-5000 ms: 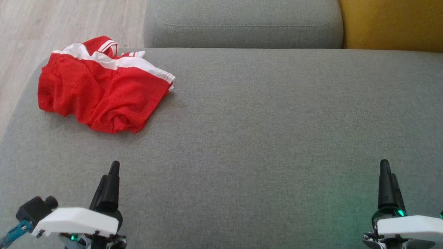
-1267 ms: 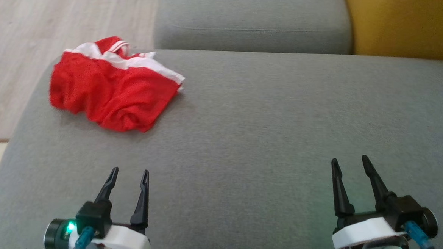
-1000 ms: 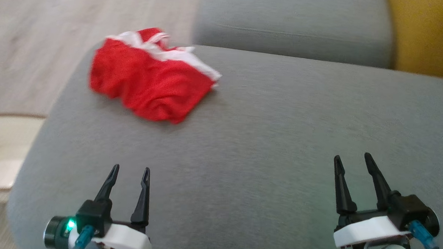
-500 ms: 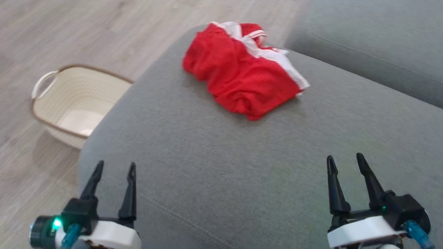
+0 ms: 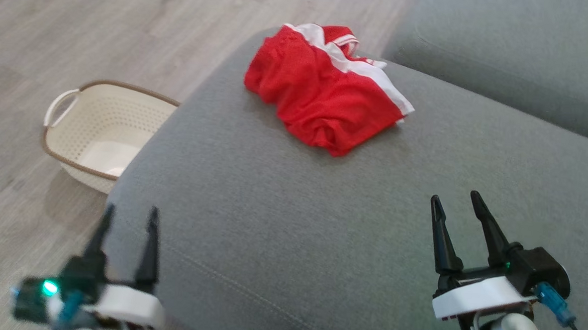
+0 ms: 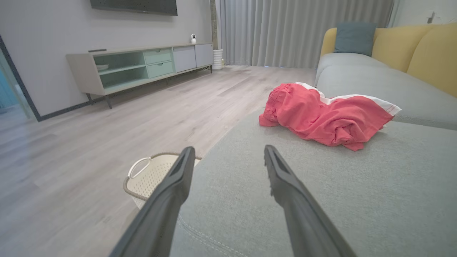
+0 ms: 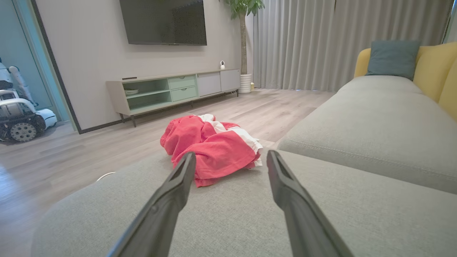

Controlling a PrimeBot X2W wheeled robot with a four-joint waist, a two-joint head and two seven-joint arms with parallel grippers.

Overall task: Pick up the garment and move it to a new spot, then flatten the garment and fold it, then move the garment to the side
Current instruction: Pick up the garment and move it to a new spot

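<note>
Both grippers released and empty over the sofa; garment bunched at the seat's far left corner.

Red garment [image 5: 322, 103] with white band, crumpled in a low heap on the grey sofa seat [image 5: 296, 225], close to the rounded left edge, white band on the side toward the neighbouring grey cushion [image 5: 521, 56]. Left gripper [image 5: 131, 209] at lower left, blurred, fingers spread, over the seat's left edge, nothing between them. Right gripper [image 5: 455, 195] at lower right above the seat, fingers spread, grasping nothing. Both well apart from the garment, fingers pointing roughly toward it. Cream perforated basket [image 5: 60, 110] with brown rim on the wooden floor [image 5: 79, 33], just beside the seat's left edge. In both wrist views, garment ahead of the fingers; low TV cabinet [image 6: 142, 67] and grey curtains [image 6: 303, 32] beyond.
</note>
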